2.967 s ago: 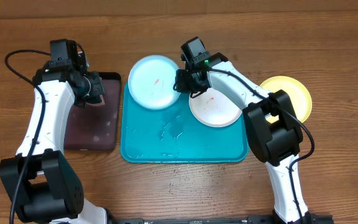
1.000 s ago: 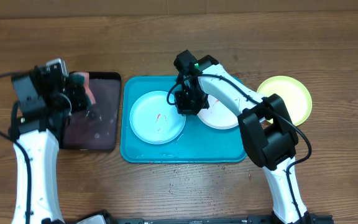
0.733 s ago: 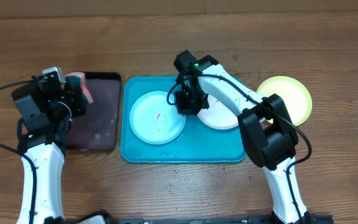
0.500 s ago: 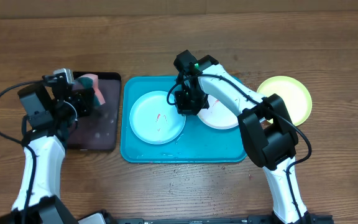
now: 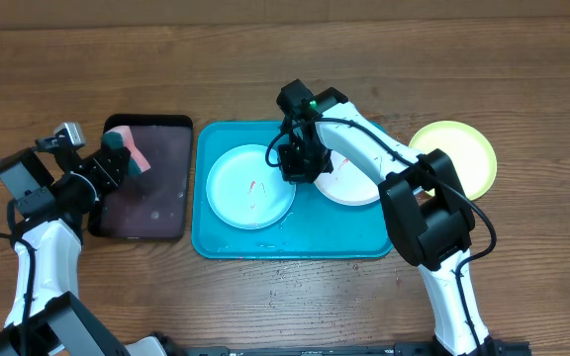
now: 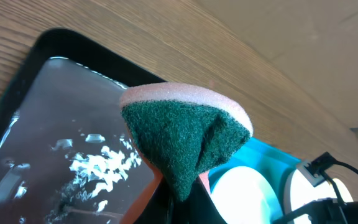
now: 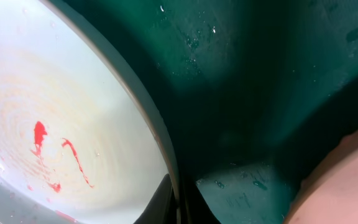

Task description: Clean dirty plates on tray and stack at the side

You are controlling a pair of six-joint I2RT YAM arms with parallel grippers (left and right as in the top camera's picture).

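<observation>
Step in hand: apparently the set-up for scrubbing the light blue plate [image 5: 245, 188], with one arm bracing it and the other bringing the cleaner.
Right tool [image 5: 299, 163]: clamped on the plate's right rim; in the wrist view the thin edge runs in between its fingers.
Left tool [image 5: 117, 162]: pinched on a sponge [image 5: 127, 150], held over the far end of the black tray [image 5: 151, 203], left of the turquoise tray [image 5: 295, 242].
Plates: the light blue one lies in the tray's left half. The white plate [image 5: 354, 186] lies in the tray's right half. The yellow-green plate [image 5: 463, 153] sits apart on the tabletop [image 5: 265, 59], further right.
Next move: probably carry the sponge right, green face down, onto the red smears [image 7: 39, 134], while the rim grip resists sliding.
Materials: smooth, round, shallow plastic plates. The tray floor is glossy and beaded with water. The sponge is soft pink foam with a coarse green scouring face, folded by the squeeze. The black tray is wet.
</observation>
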